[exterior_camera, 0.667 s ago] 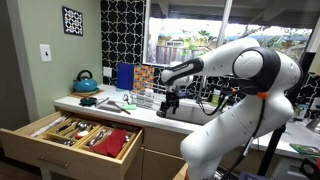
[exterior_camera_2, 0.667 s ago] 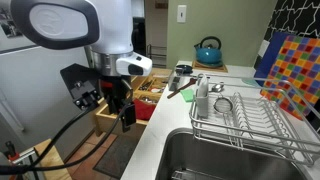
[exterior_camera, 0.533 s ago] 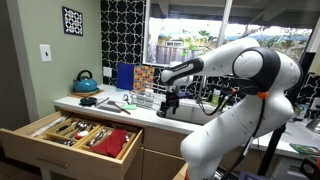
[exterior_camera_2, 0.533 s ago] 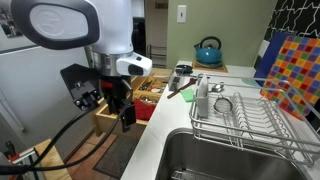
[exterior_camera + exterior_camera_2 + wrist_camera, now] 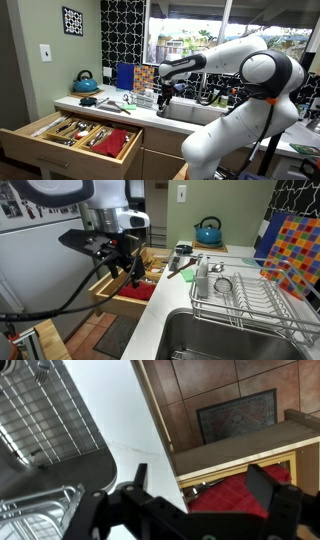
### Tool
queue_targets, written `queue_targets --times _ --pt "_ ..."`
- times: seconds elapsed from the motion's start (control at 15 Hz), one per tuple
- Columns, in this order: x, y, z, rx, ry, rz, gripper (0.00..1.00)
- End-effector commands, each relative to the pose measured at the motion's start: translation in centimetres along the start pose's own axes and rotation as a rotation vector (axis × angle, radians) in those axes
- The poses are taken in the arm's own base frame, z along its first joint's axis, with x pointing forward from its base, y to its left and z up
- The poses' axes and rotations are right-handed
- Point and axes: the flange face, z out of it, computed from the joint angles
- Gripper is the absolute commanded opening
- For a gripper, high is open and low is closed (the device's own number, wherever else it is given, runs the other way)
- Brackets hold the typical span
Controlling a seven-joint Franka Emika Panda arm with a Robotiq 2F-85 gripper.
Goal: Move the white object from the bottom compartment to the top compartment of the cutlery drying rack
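My gripper (image 5: 163, 97) hangs open and empty at the counter's front edge, beside the open wooden drawer; it also shows in an exterior view (image 5: 134, 272). In the wrist view the two fingers (image 5: 205, 485) are spread wide over the drawer's red liner and the white counter edge. The cutlery drying rack (image 5: 204, 276), a small white holder, stands on the counter at the near end of the big wire dish rack (image 5: 245, 298), well away from the gripper. I cannot make out the white object or the compartments.
The open wooden drawer (image 5: 70, 135) with cutlery dividers juts out below the counter. A blue kettle (image 5: 207, 230) and a colourful checked board (image 5: 295, 250) stand at the back. The sink (image 5: 35, 410) with a wire grid lies beside the dish rack.
The arm has swung: the gripper rose from hanging in front of the drawer, tilted, and moved closer to the counter edge. It stays open and empty.
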Motion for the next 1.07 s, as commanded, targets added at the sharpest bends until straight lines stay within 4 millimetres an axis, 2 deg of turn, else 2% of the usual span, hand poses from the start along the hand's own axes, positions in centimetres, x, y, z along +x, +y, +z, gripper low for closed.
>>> queue_targets --times 0.0,0.07,0.13,0.2,0.47,0.73,1.0 --pt "2.3 0.2 -3.6 -0.075 0.007 -0.186 1.0" --pt "3.1 0.9 -4.5 -0.095 0.015 -0.238 1.0" --pt "1.9 -0.2 -3.4 -0.068 0.036 -0.15 1.0" --pt "2.3 0.0 -4.1 -0.077 0.045 -0.16 1.0" --pt "2.2 0.0 -3.9 -0.075 0.041 -0.158 1.0" --pt "6.2 4.5 -4.2 -0.094 0.08 0.016 1.0" --pt "10.5 7.8 -3.5 -0.109 0.087 0.104 1.0"
